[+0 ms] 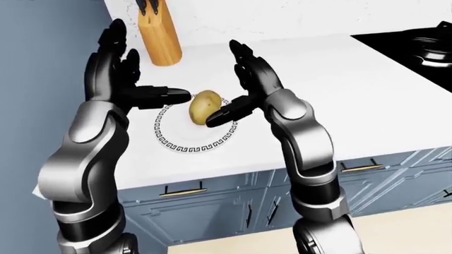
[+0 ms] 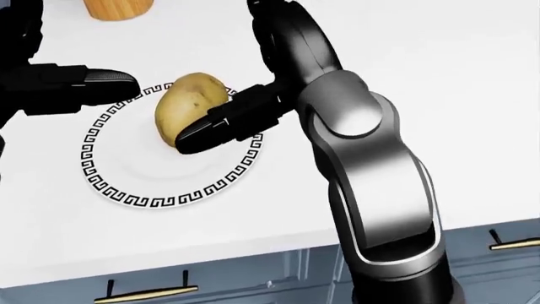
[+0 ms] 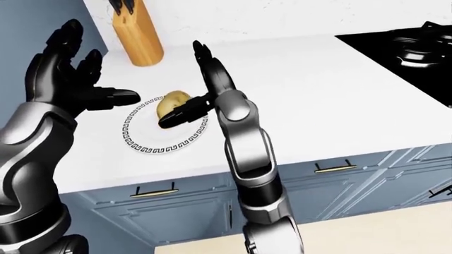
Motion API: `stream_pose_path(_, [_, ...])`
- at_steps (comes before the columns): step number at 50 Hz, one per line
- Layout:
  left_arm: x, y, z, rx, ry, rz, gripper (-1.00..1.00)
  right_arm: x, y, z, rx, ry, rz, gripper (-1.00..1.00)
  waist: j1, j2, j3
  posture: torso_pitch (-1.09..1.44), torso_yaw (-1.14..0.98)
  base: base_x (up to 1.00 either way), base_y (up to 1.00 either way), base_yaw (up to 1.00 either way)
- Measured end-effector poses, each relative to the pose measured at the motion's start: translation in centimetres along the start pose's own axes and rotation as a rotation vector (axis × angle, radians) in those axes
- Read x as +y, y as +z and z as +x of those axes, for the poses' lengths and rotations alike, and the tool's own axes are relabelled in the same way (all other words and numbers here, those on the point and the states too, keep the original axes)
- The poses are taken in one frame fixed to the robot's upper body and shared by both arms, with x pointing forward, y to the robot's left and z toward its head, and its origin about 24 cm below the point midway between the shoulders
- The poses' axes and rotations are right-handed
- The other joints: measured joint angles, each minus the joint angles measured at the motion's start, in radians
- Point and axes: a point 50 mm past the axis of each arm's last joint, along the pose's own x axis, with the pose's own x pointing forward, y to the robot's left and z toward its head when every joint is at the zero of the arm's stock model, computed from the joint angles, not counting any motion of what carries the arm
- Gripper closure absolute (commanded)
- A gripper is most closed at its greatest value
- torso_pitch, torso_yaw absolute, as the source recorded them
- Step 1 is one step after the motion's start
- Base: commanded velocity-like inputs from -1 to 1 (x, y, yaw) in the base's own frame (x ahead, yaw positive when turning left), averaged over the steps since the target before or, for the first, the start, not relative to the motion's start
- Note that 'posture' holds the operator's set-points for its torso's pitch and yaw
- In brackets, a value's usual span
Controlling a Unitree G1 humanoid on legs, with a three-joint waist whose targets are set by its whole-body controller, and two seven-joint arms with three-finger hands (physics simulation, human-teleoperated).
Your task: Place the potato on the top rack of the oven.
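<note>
desk white, stove far right | plate near its edge | both hands spread wide, left hand, right hand | potato resting on plate, not gripped | risk: slips, rolls off

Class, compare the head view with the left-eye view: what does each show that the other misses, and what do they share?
Only the head view shows the potato's speckled skin and the plate's key-pattern rim close up. Only the left-eye view shows the whole knife block, the black stove and the left hand's raised fingers. Both show the potato on the plate, the open right hand beside it, the white counter and blue drawers.
</note>
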Motion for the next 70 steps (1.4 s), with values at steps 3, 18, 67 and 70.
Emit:
stream_pose_path(3, [0.0, -0.1, 0.0, 0.002, -0.002, -0.001, -1.0, 0.5, 0.1, 0.2, -0.004, 0.014, -0.004, -1.0, -0.001, 0.001, -0.001, 0.0, 0.0, 0.0, 0.0, 0.0])
stream_pose_path(18, [0.0, 0.2, 0.0, -0.005, -0.003, -0.001, -1.0, 2.0, -0.8, 0.6, 0.0, 0.043, -0.026, -0.87, -0.003, 0.005, -0.002, 0.0, 0.0, 0.0, 0.0, 0.0])
stream_pose_path(67, [0.1, 0.4, 0.0, -0.006, 0.0, -0.003, -1.0, 3.0, -1.5, 2.3, 0.003, 0.029, -0.095, -0.62, -0.004, 0.01, -0.003, 0.0, 0.0, 0.0, 0.0, 0.0])
stream_pose_path(70, [0.1, 0.3, 0.1, -0.005, 0.002, -0.003, -1.0, 3.1, -1.8, 2.4, 0.011, 0.026, -0.098, -0.62, -0.004, 0.011, -0.003, 0.0, 0.0, 0.0, 0.0, 0.0])
